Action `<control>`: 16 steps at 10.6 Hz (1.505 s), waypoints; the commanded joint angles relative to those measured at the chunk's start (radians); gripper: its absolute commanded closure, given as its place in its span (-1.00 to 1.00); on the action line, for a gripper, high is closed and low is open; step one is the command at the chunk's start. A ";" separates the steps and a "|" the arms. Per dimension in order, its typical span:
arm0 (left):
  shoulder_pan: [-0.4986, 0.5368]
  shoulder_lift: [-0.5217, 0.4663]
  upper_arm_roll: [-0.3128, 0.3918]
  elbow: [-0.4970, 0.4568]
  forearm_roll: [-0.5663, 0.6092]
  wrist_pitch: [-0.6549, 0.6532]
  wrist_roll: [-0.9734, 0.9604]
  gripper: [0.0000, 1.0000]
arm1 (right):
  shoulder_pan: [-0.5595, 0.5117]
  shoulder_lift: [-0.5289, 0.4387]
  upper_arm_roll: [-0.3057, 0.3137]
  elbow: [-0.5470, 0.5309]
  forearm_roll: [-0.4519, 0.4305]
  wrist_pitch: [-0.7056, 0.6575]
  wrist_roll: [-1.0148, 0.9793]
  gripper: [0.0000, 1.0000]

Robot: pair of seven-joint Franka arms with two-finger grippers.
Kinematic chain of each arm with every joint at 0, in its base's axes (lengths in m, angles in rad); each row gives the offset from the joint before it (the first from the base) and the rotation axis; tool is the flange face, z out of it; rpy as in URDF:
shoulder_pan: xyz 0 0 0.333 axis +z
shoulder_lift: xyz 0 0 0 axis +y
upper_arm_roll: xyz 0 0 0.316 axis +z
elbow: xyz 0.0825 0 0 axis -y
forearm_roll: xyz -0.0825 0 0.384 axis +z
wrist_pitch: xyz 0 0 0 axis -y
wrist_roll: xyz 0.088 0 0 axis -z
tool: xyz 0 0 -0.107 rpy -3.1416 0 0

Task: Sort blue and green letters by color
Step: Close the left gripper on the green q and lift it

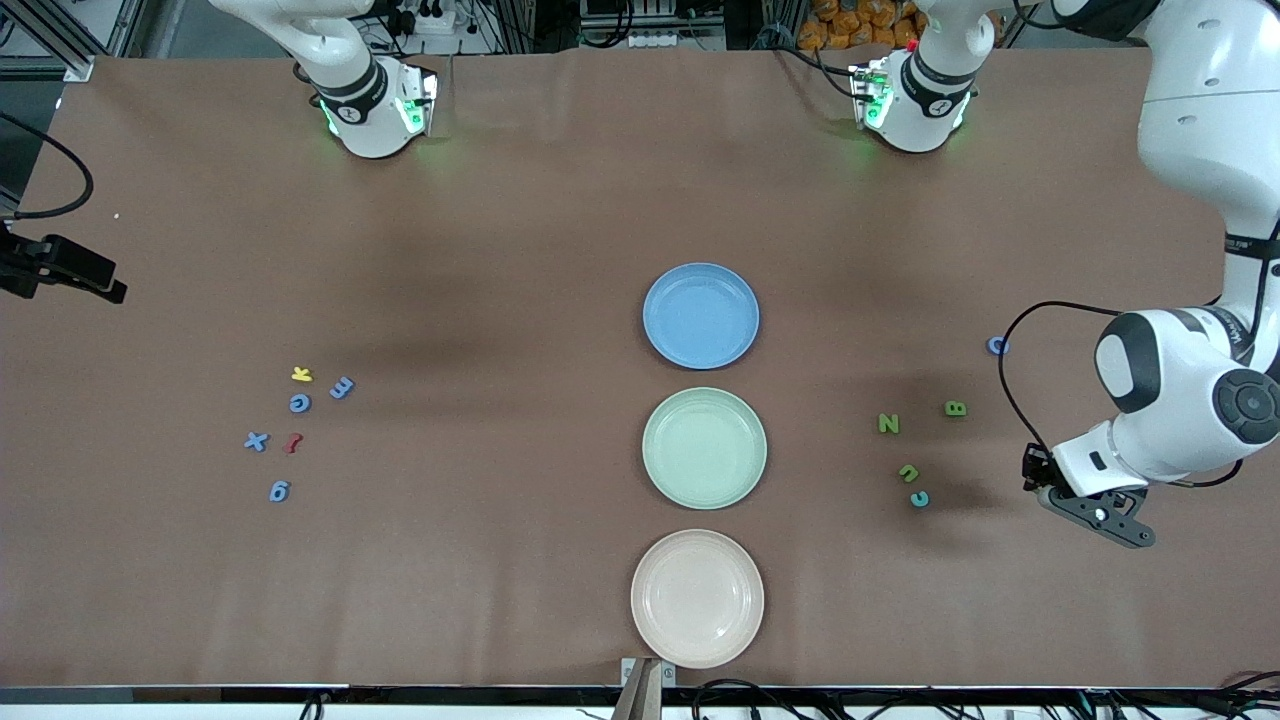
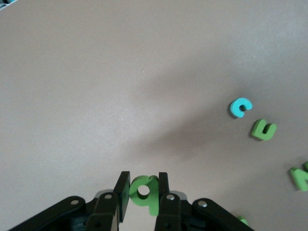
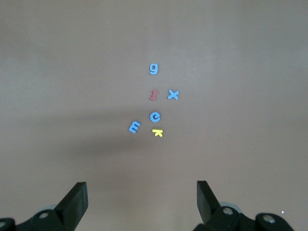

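Left gripper point(image 2: 143, 192), over bare table at the left arm's end: jaws clamped on one green letter point(image 2: 144, 190). Right gripper point(image 3: 142, 199), above the other end: jaws spread wide, empty.

Loose green letters: three point(image 1: 888, 423). Blue letters: four point(image 1: 300, 403) in the right arm's cluster, one point(image 1: 997, 346) alone, one teal point(image 1: 919, 498). Plates: blue point(image 1: 700, 315), green point(image 1: 704, 448), pink point(image 1: 697, 598).

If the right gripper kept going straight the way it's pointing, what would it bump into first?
The table top: the small cluster is not in line with the open right gripper, which hangs above bare table. Depth is unclear.
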 commanded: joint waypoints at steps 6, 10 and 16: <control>-0.034 -0.068 -0.099 -0.049 -0.015 -0.019 -0.423 1.00 | -0.003 0.021 0.000 0.005 -0.003 0.053 -0.011 -1.00; -0.102 -0.103 -0.110 -0.041 -0.012 -0.072 -0.578 1.00 | 0.004 0.054 0.002 0.013 -0.002 0.095 -0.012 -1.00; -0.290 -0.040 -0.108 -0.001 -0.004 -0.068 -0.949 1.00 | -0.005 0.101 0.000 -0.007 0.017 0.149 -0.057 -1.00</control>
